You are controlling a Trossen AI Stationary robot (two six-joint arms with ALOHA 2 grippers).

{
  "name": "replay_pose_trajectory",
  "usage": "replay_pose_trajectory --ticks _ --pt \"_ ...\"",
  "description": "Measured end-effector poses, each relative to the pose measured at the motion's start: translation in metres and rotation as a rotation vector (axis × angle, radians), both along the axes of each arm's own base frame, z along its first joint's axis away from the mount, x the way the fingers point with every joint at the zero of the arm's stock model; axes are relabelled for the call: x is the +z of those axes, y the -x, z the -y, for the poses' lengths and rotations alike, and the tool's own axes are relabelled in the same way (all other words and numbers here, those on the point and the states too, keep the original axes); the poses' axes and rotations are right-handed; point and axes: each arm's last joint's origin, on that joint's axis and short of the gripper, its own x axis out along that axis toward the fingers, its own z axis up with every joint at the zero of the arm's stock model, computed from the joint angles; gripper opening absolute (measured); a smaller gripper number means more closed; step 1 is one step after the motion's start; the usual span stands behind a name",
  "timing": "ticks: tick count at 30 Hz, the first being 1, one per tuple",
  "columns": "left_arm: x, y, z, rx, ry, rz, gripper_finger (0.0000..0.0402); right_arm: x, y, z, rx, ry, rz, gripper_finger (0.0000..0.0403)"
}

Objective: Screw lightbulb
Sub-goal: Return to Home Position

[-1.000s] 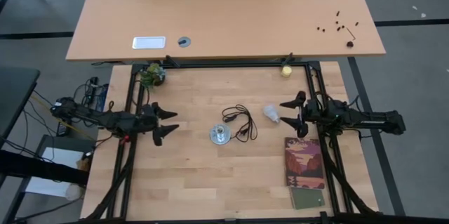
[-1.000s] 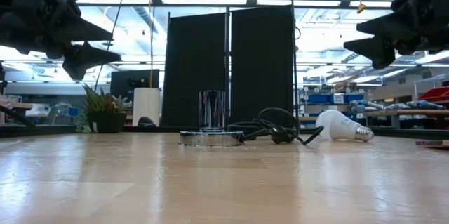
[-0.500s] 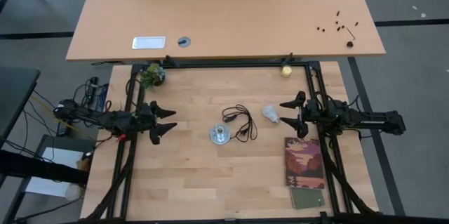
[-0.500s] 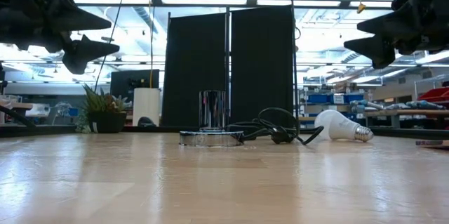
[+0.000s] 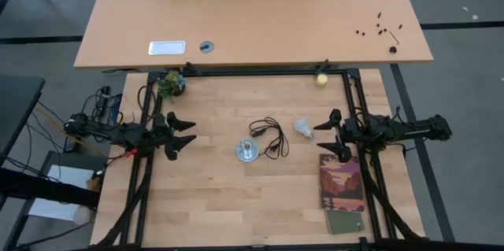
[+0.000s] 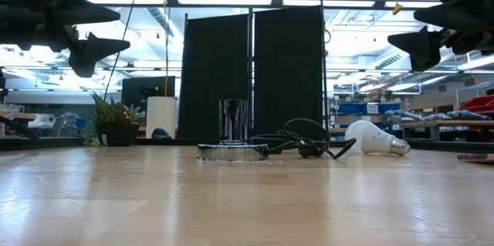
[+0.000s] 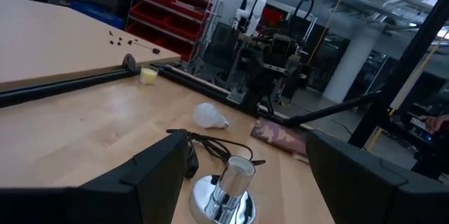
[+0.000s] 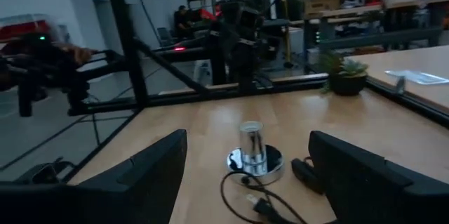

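Wide wooden bench under both arms, and each arm is out at its own edge. The left gripper hangs above the left side, fingers spread and holding nothing. The right gripper hangs above the right side, fingers also spread, nothing between them. In the low view both sit high off the surface.

Just below the right gripper in the high view lies the booklet, flat on the bench, with a smaller green booklet at its near end. In mid-bench the black cord loops loosely and runs to the silver socket, which stands upright between the two grippers. A small potted plant sits at the far left corner.

The lightbulb lies on its side on the bench, out of the socket, between the cord and the right gripper, near its fingertips. A yellowish ball rests at the far rail.
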Motion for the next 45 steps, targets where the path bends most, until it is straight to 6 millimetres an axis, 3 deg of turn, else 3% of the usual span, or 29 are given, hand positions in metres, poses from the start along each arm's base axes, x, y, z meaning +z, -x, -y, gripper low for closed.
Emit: replay_pose_trajectory --ticks 29,36,45 --pt "0.004 0.0 0.0 0.001 0.001 0.041 0.0294 0.0 0.0 0.006 -0.067 0.0 0.0 0.0307" --pt "0.004 0.0 0.009 -0.29 -0.193 0.039 0.0294 0.0 0.0 0.006 -0.058 0.0 0.0 0.0307" --pt "-0.004 0.0 0.014 -0.459 -0.299 -0.028 0.0294 0.0 0.0 0.005 -0.055 0.0 0.0 0.0307"
